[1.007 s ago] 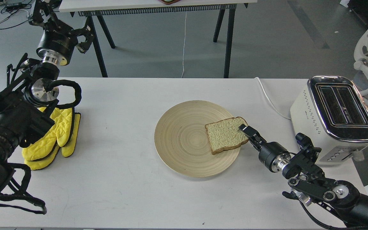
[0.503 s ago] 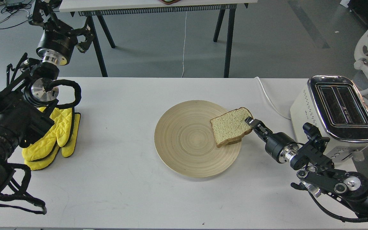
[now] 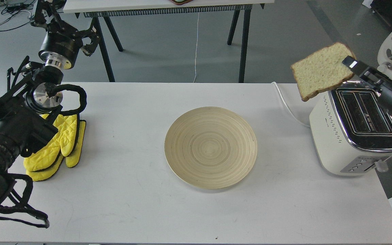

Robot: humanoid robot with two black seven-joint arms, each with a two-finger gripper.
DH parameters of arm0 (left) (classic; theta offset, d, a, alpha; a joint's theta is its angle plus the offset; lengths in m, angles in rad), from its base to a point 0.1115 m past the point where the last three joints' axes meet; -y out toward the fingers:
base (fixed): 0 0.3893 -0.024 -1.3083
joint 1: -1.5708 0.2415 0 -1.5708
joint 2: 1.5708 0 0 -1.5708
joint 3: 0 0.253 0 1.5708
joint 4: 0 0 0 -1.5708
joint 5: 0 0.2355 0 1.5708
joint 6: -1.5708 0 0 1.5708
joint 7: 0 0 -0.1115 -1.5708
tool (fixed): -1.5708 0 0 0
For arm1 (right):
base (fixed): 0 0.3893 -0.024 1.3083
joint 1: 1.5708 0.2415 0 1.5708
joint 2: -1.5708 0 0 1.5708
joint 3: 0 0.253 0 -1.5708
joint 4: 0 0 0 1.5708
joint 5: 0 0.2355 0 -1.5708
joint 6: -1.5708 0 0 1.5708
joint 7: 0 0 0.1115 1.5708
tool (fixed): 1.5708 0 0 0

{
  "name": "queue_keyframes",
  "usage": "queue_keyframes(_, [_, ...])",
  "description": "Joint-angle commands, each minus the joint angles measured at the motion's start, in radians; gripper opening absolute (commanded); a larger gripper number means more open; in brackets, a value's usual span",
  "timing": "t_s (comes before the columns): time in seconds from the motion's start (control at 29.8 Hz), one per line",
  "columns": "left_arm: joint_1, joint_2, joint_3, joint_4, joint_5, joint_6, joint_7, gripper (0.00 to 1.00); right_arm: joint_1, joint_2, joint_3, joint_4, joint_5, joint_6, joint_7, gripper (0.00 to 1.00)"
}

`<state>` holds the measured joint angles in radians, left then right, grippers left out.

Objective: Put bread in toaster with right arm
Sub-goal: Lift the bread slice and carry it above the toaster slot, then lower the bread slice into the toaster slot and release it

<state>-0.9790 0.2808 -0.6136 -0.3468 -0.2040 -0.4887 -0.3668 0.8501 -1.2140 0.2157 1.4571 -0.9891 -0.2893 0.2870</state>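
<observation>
White counter [image 3: 131, 204] with a round wooden plate [image 3: 211, 147] in the middle, nothing on it. Left of the plate sit yellow oven mitts [image 3: 58, 144]; right of it, the toaster [image 3: 354, 127], both slots bare. The bread [image 3: 322, 69] hangs in the air above the toaster's back-left corner, pinched by the right end effector [image 3: 350, 63]. Left end effector [image 3: 87, 41], far back-left of the plate: open, empty. Grey floor and another table behind.

Wooden plate [image 3: 211, 147], yellow oven mitts [image 3: 57, 147]
</observation>
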Motion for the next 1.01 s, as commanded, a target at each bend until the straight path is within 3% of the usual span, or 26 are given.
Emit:
queue_keyframes(0.0, [0.000,0.000,0.000,0.000,0.000,0.000,0.000,1.00,0.001,-0.123,0.001,0.005,-0.069,0.001,-0.028,0.07])
queue_keyframes(0.2, [0.000,0.000,0.000,0.000,0.000,0.000,0.000,1.00,-0.014,-0.190,-0.039,0.000,-0.072,0.002,-0.037,0.08])
queue_keyframes(0.97, [0.002,-0.002,0.000,-0.001,0.000,0.000,0.000,1.00,-0.023,-0.088,-0.170,-0.036,-0.077,-0.016,-0.066,0.08])
